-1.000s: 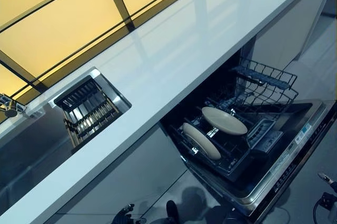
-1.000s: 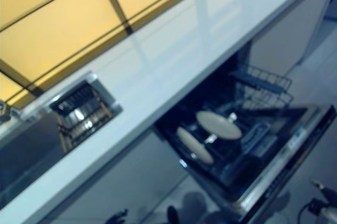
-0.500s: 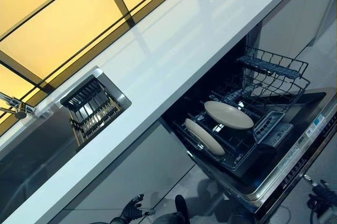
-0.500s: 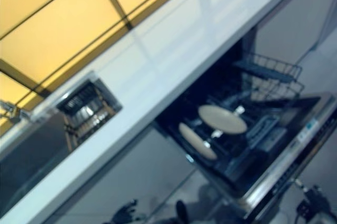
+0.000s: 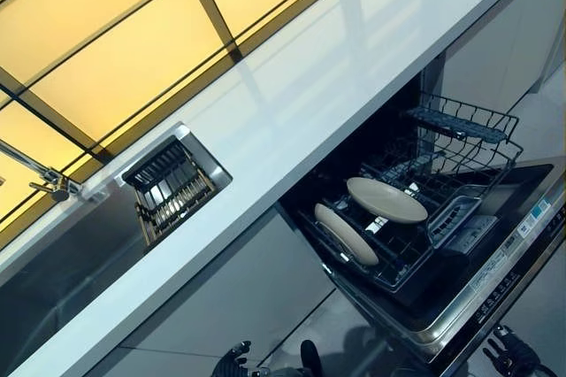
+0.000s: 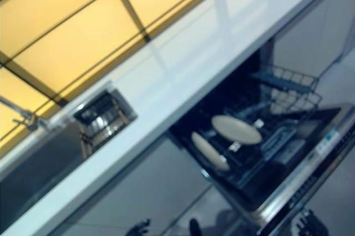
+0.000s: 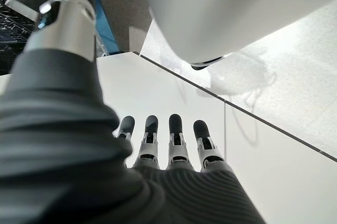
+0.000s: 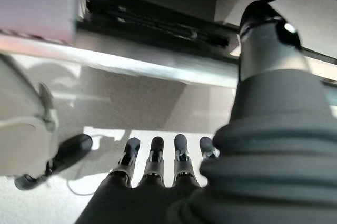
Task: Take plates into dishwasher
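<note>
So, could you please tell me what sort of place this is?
Most likely a home kitchen: a long white countertop holds a steel sink with a tap, and below it an open dishwasher holds two round beige plates in its lower rack.

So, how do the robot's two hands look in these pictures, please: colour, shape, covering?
Both look alike. The left hand and the right hand each have a row of slim silver fingers with rounded dark tips. A dark ribbed cover wraps the back of the hand and the wrist. The thumb is a thicker silver cylinder rising from that cover, also dark at its tip.
</note>
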Controlling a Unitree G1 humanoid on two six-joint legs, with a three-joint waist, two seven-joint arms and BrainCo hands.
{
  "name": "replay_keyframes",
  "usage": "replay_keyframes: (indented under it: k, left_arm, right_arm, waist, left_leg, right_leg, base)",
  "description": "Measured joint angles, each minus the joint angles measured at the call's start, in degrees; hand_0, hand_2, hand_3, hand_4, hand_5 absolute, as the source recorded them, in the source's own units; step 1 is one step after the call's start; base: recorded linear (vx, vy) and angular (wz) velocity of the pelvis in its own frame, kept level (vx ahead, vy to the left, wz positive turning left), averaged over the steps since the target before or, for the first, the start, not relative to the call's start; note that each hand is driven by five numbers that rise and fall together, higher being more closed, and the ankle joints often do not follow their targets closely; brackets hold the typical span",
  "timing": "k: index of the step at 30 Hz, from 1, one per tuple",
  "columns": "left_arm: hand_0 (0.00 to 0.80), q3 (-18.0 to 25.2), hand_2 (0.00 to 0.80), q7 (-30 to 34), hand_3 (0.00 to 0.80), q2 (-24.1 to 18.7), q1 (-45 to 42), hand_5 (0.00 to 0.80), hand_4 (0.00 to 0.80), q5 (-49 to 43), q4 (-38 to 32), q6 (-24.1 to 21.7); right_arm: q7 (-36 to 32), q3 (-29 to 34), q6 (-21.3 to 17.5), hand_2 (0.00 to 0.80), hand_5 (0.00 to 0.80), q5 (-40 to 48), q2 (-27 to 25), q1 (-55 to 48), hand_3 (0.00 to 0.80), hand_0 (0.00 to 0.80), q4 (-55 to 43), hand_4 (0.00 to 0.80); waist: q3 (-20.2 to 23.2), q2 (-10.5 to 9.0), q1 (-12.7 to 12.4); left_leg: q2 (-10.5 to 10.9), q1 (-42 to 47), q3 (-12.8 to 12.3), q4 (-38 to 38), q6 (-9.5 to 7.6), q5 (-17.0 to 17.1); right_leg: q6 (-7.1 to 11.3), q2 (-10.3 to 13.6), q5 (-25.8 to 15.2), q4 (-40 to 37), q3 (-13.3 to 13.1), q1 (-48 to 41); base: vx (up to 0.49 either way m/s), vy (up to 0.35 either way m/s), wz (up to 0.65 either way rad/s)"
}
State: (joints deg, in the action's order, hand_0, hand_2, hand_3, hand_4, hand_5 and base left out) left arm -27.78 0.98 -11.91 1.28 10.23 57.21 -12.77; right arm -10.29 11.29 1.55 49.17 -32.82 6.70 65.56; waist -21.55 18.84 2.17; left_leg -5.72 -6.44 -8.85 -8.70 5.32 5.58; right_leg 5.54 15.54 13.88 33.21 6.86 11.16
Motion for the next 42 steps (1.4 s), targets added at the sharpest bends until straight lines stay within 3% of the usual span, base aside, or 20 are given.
replay_keyframes:
  k: [9,33,42]
  left_arm:
    - [0.000,-0.6,0.000,-0.1,0.000,1.2,-3.3,0.000,0.000,-0.5,0.1,0.0]
    - [0.000,-0.6,0.000,-0.2,0.000,2.0,-3.7,0.000,0.000,-0.6,0.5,-0.4]
    - [0.000,-0.6,0.000,-0.1,0.000,2.2,-3.5,0.000,0.000,-0.7,0.6,-0.3]
  right_arm:
    - [-0.6,-3.3,-0.1,0.000,0.000,1.1,0.9,-0.9,0.000,0.000,-0.8,0.000]
    - [-4.0,-11.0,-2.5,0.000,0.000,0.8,3.6,-2.7,0.000,0.000,-19.5,0.000]
    - [-4.1,-14.5,-2.4,0.000,0.000,-1.5,5.1,0.7,0.000,0.000,-23.3,0.000]
  waist:
    - [0.8,1.11,0.0]
    - [0.8,1.20,0.0]
    - [0.9,1.17,-1.2]
  left_leg:
    - [0.3,1.2,0.4,1.9,0.42,0.8]
    - [-0.2,3.0,1.0,3.3,0.53,0.9]
    - [-0.6,4.0,1.1,3.1,1.46,1.5]
  right_leg:
    - [-0.41,0.6,1.1,1.9,0.9,-0.1]
    - [-1.42,0.4,1.7,3.2,2.1,-1.0]
    - [-1.44,0.6,1.8,2.9,3.2,-2.4]
  base:
    - [0.037,0.021,0.06]
    - [0.008,0.005,0.00]
    - [0.003,0.002,0.00]
